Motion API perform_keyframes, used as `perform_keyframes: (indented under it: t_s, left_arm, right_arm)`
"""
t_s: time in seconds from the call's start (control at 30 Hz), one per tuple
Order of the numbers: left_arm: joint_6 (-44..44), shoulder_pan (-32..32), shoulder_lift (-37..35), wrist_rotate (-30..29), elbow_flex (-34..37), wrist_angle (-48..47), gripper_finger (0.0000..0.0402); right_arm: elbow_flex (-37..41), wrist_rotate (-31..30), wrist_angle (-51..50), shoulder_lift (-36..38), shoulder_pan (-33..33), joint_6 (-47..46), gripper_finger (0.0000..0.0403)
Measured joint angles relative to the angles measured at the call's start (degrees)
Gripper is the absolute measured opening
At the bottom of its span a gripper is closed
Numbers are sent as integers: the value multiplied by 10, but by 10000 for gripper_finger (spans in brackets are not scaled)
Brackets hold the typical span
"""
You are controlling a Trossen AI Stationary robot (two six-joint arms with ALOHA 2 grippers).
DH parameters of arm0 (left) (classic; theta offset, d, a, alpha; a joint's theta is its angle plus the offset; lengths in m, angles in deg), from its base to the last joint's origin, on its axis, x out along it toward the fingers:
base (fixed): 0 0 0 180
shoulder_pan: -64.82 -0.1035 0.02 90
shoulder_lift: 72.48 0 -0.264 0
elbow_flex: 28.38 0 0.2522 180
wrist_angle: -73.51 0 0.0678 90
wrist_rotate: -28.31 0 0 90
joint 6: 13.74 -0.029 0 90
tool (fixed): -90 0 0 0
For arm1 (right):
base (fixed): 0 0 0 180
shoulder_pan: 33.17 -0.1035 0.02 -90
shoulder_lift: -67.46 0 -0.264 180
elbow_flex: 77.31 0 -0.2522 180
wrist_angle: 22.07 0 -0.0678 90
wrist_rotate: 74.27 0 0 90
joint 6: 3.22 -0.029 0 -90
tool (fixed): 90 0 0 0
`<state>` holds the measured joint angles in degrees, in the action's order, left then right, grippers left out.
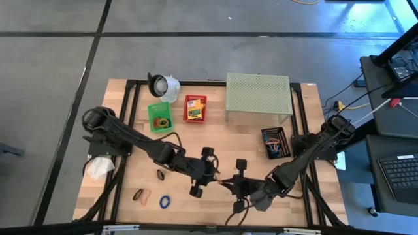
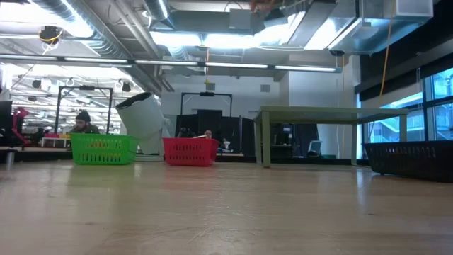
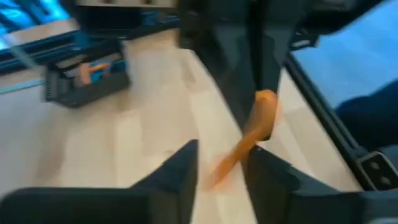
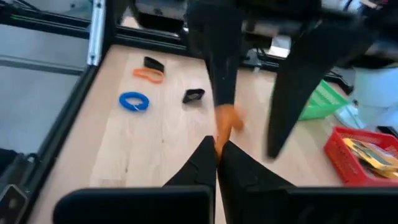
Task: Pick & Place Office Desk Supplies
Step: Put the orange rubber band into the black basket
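Observation:
An orange rubber band (image 3: 252,140) hangs in the air over the table's near middle, between my two grippers. My right gripper (image 4: 217,146) is shut on it, reaching in from the table's right. My left gripper (image 3: 221,163) faces it from the left with its fingers open, and the band's lower end (image 3: 217,175) lies in the gap between them. In the high view the two grippers (image 1: 212,175) (image 1: 236,183) nearly meet tip to tip. Loose on the wood at the near left lie a blue band (image 4: 134,101), an orange band (image 4: 148,74) and two black ones (image 4: 193,96) (image 4: 153,63). My right gripper pinches the orange band's upper end (image 3: 266,104) between its two shut fingertips, coming slanting down from the table's right. The band hangs aslant below them, clear of the table. My left gripper: I cannot tell whether its open fingers (image 3: 186,168) touch the band.
At the back stand a green basket (image 1: 159,116) of bands, a red basket (image 1: 194,108) with a crayon box, a white round object (image 1: 163,85) and a pale green shelf (image 1: 258,96). A dark basket (image 1: 275,143) sits at the right. Something white and crumpled (image 1: 99,168) lies at the left edge.

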<state>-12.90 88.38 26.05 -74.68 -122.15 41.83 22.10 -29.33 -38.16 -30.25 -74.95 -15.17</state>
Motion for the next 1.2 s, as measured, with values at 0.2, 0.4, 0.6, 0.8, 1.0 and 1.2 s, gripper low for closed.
perform_keyframes:
  t_s: [0.2,0.4,0.6,0.8,1.0,1.2]
  left_arm:
    - [16,19,-22,-18,-1,-27,213]
    - [36,36,-28,-20,-1,-58,252]
    - [81,48,-38,-94,-1,-173,253]
    - [217,69,-37,-159,3,-413,251]
    - [301,108,-58,-181,91,-432,233]
    - [410,159,-127,-332,216,-346,216]
  right_arm:
    - [1,-23,-4,0,5,-1,1]
    - [1,-55,-7,0,20,-39,0]
    - [2,-73,-53,6,42,-114,0]
    - [2,-39,-284,57,75,-351,0]
    - [2,49,-559,123,101,-567,0]
    - [2,130,-749,171,103,-685,0]
